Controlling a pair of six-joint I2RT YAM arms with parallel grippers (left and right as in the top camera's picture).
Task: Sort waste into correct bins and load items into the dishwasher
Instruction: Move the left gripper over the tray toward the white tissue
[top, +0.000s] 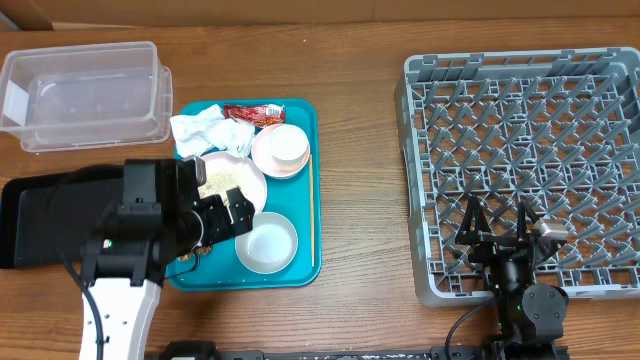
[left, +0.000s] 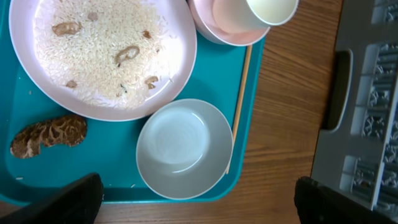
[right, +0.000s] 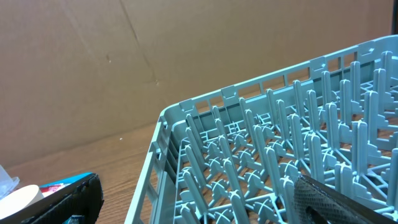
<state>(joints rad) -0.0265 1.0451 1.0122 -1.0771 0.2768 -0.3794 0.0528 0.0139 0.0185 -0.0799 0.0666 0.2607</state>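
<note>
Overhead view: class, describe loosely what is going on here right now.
Nothing is sorted yet. The left end effector hovers open above the pink plate of rice scraps and the grey-blue bowl on the teal tray. The right end effector hangs open and empty at the near edge of the dish rack. It and the clear tub hold nothing.

Left arm (top: 125, 290): a white tubular link topped by boxy black housings, seen at the lower left corner of the teal plastic tray (top: 304, 255).
Right arm (top: 520, 270): black and round-jointed, with a pale block and a trailing black cable (top: 462, 322), seen far right of the tray.
Fingers (left: 62, 199): black and blurred.
</note>
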